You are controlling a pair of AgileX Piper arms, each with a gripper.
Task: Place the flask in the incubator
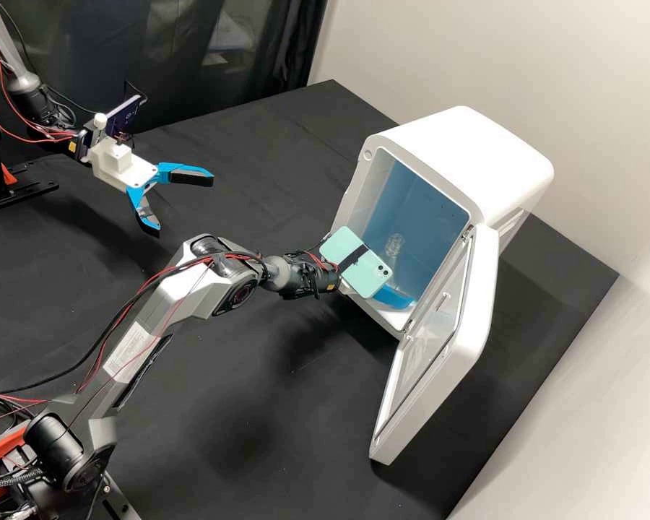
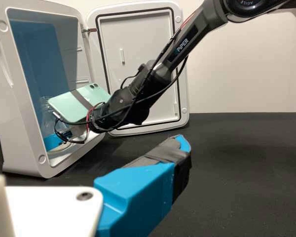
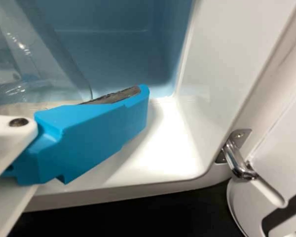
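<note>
High view, left pincer (image 1: 183, 204): spread wide and empty, above the bench (image 1: 267, 404), well apart from the incubator (image 1: 484, 166).
High view, right pincer (image 1: 396, 286): inside the incubator's mouth, low in the chamber. A phone (image 1: 354, 263) strapped to its wrist covers most of it.
High view, flask (image 1: 393, 245): clear glass just past the right pincer, within the blue chamber.
High view, door (image 1: 433, 347): swung open, hanging beside and below the right pincer's wrist.
Left wrist view, finger (image 2: 143, 192): the left pincer's own, far from its mate, nothing between them.
Left wrist view, right arm (image 2: 138, 94): well ahead of the left pincer, reaching in through the opening with the phone just outside the frame.
Right wrist view, right pincer: low over the white floor (image 3: 163, 148), the flask's wall just beside it. Whether it pinches the flask or merely sits next to it, I cannot tell.
Right wrist view, hinge (image 3: 237, 158): near the pincer, on the side away from the flask.
Risk, tipping: a flask not yet flat on the floor would probably topple or roll.
Risk, dragging: backing out while touching the glass could pull it to the lip and off.
Risk, snagging: the phone or loose wrist cables may catch the rim or door and jolt the flask.
</note>
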